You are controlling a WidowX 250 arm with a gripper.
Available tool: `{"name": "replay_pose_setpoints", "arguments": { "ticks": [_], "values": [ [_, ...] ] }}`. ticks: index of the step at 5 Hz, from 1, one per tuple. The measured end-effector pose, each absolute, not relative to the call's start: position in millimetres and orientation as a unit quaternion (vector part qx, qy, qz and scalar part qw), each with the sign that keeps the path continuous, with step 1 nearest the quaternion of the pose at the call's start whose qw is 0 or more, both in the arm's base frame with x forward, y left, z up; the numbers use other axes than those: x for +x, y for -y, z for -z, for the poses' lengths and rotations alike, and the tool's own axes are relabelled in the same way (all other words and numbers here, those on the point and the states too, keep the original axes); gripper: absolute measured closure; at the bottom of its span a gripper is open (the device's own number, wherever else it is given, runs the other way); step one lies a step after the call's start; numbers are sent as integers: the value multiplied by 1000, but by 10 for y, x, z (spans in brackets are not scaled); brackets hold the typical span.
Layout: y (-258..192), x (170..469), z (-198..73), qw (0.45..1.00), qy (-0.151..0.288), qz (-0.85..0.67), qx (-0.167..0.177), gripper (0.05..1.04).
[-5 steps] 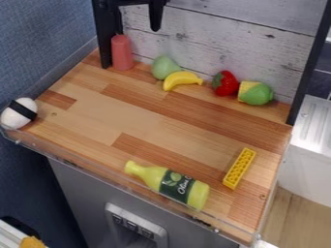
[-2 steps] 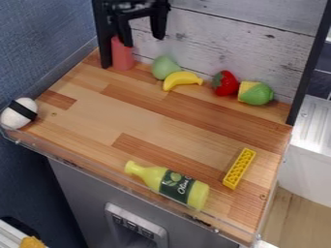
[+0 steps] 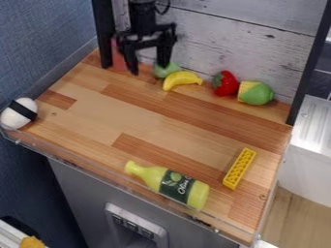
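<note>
The black gripper (image 3: 149,69) hangs at the upper left, above the back of the wooden work surface (image 3: 139,114). Its fingers are open, with nothing seen held between them. Behind it, partly covered, are a red cylindrical object (image 3: 118,57) and a green pear-like toy (image 3: 167,70). A yellow banana (image 3: 182,79) lies just right of and below the gripper. Farther right along the back are a red strawberry (image 3: 225,83) and a green and yellow toy (image 3: 256,93).
A yellow-green bottle (image 3: 169,184) lies on its side at the front edge. A yellow toy brick (image 3: 239,168) rests at the right. A white egg-like object with a black band (image 3: 19,113) sits at the far left corner. Black posts flank the back wall.
From the top edge, the gripper has come down and slightly right, covering more of the red cylinder and part of the green pear-like toy. The things on the surface have not moved.
</note>
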State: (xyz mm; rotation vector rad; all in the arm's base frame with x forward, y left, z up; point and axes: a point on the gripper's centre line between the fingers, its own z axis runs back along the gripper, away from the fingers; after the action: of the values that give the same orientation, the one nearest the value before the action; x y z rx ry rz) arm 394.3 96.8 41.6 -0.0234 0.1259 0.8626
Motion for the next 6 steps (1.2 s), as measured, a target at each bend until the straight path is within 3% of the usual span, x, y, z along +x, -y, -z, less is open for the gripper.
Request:
{"name": "replay_pose_setpoints", "arguments": {
  "ticks": [1,2,4,5,6],
  "values": [
    [-972,3948,-185,925,-59,-376,-9,85],
    [-971,3964,-100,932,-50,-359,-11,151],
    [-957,3988,-77,916,-41,-399,-12,714],
    [-948,3977,-52,900,-40,-435,-13,924],
    [-967,3958,-53,888,-39,-459,-15,1020]
  ]
}}
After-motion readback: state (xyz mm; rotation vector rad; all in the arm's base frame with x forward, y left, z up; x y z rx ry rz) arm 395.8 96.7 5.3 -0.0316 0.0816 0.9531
